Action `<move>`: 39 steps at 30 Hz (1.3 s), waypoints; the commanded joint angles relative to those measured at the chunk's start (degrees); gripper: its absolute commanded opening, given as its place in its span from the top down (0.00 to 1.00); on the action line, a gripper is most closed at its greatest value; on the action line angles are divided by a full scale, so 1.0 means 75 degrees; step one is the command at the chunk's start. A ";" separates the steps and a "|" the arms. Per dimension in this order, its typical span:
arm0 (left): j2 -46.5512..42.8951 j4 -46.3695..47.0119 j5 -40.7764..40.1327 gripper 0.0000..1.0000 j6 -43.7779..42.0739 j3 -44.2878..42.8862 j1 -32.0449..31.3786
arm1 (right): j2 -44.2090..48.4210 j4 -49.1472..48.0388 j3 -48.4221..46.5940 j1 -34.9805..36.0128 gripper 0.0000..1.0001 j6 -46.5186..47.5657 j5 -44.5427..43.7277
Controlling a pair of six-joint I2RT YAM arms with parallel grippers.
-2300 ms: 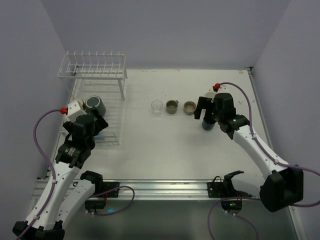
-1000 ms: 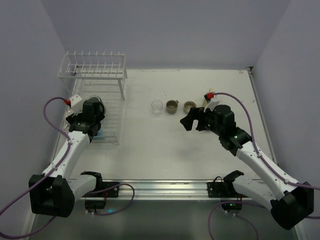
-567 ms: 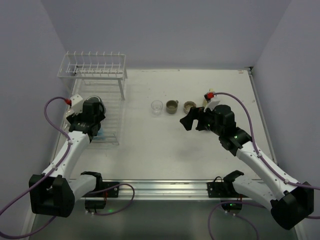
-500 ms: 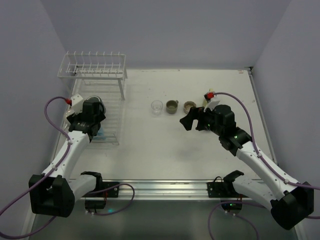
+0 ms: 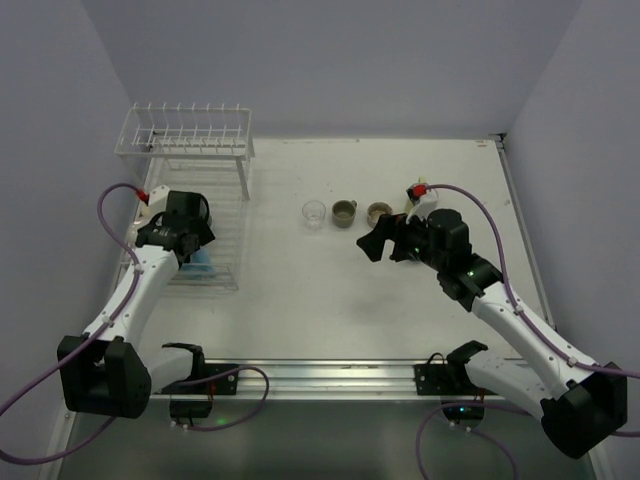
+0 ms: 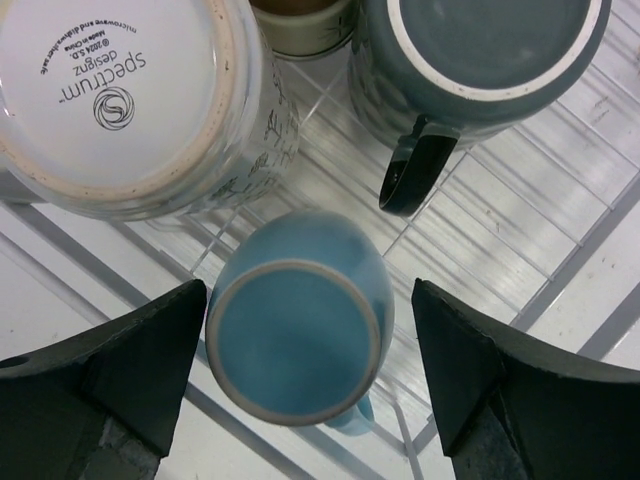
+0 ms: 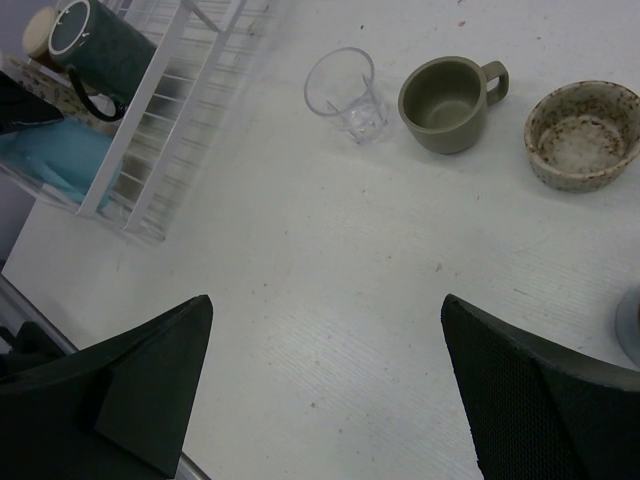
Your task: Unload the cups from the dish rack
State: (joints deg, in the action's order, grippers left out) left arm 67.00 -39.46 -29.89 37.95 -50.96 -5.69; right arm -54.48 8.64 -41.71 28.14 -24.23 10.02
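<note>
1. Along the left side of the white table (image 5: pixel 300 320) stands the two-tier white wire dish rack (image 5: pixel 185 135). Its raised peg shelf is at the far end, and its flat grid tray runs back toward the arms.
2. Over that tray, the left gripper (image 6: pixel 310 350) points down at a slant with its black jaws parted. One jaw is on each side of an upside-down light blue ceramic cup (image 6: pixel 295 345).
3. The left finger (image 6: pixel 130 370) sits just beside the blue cup's wall. A thin gap shows between the cup and the right finger (image 6: pixel 500 380), so the cup is straddled but not clamped.
4. Three more cups crowd the tray just beyond the blue one:
   - an upside-down white mug with a printed maker's stamp on its base (image 6: pixel 125 100);
   - a dark grey-blue mug with a pale ring on its base (image 6: pixel 480 55), its dark handle pointing toward the blue cup;
   - the edge of a pale yellow-green cup (image 6: pixel 300 20), showing between those two.
5. Above the bare middle of the table, the right gripper (image 7: pixel 325 340) hovers with its jaws spread wide and nothing between them.
6. Three cups stand upright in a row on the table, well apart from the rack and not touching one another:
   - a clear glass tumbler (image 7: pixel 345 92);
   - an olive-green mug with a side handle (image 7: pixel 450 100);
   - a speckled tan bowl-shaped cup (image 7: pixel 585 130).
</note>
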 commanded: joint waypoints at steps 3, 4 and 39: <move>0.0136 -0.2261 0.0551 0.10 0.0049 -0.0435 0.0068 | -0.0131 -0.0391 0.0054 0.0056 0.01 -0.0109 0.0293; 0.0160 -0.2355 0.0575 0.08 0.0014 -0.0482 0.0068 | -0.0119 -0.0402 0.0054 0.0056 0.01 -0.0121 0.0304; -0.0776 -0.1582 0.1536 1.00 -0.0689 -0.1056 0.0079 | -0.0096 -0.0777 0.0206 0.0313 0.01 -0.0344 0.0585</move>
State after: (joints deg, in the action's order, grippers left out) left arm 64.69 -47.03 -20.23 34.85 -54.89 -5.63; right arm -55.11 6.70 -40.77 29.23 -25.56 12.23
